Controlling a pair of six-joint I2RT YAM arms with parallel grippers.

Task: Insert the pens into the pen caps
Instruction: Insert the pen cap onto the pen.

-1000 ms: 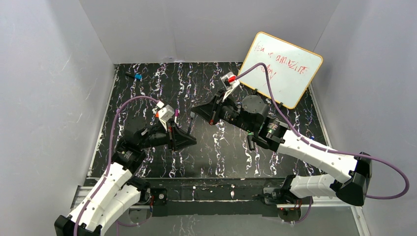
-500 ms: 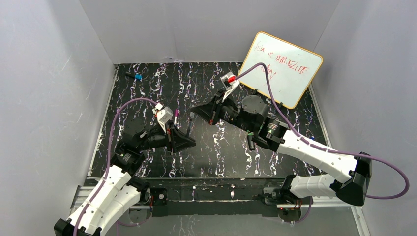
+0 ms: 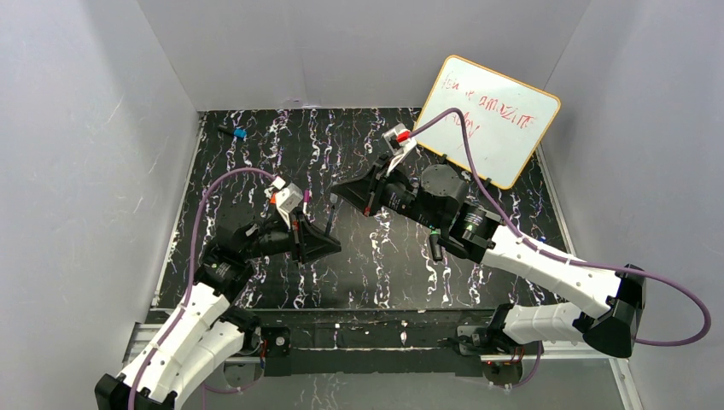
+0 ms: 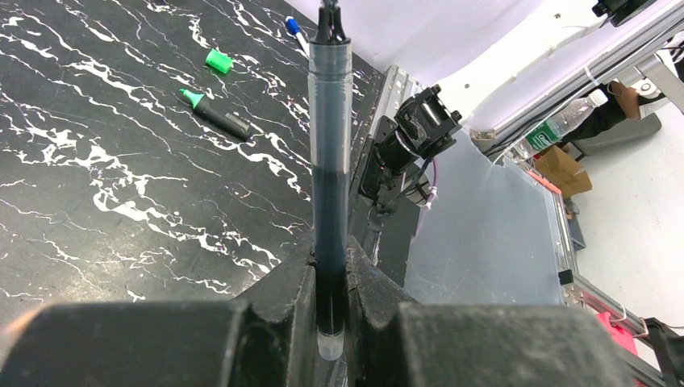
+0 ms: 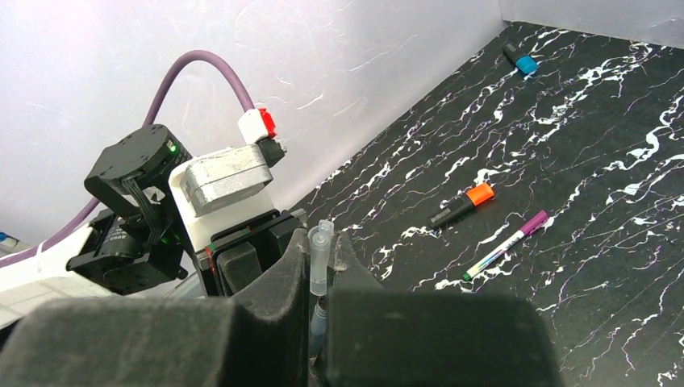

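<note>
The table [image 3: 256,154] is the big black one w/ white squiggles, and the whiteboard [image 3: 499,120] leans at the far right corner. My left gripper [image 4: 331,274] is squeezed tight on the dark slim pen [image 4: 331,153], low down near its back end, so most of the pen sticks out w/ the tip pointing away from me. My right gripper [image 5: 319,278] is pinched on a clear cap [image 5: 320,250]. I think its open end looks toward my left arm, but I can't tell for sure. From up top my 2 grippers face each other over the middle of the table, w/ the pen tip near the cap but not touching yet. So the job now is to push the pen into the cap. To do it well I'd line them up first, both in 1 straight line, bc the pen is long and held at one end, so a small tilt at my fingers makes a big miss at the tip. Go slow, straight in, no twisting. Don't let go w/ either side till it's snug. If the tip bumps the cap's rim, back off a bit & try again, or the cap could slip. Other stuff waits on the table: green marker [image 4: 216,117], orange marker [image 5: 460,207], purple pen [image 5: 506,244], white pen [image 4: 296,31], blue marker, then the wee green cap [image 4: 218,61].
</note>
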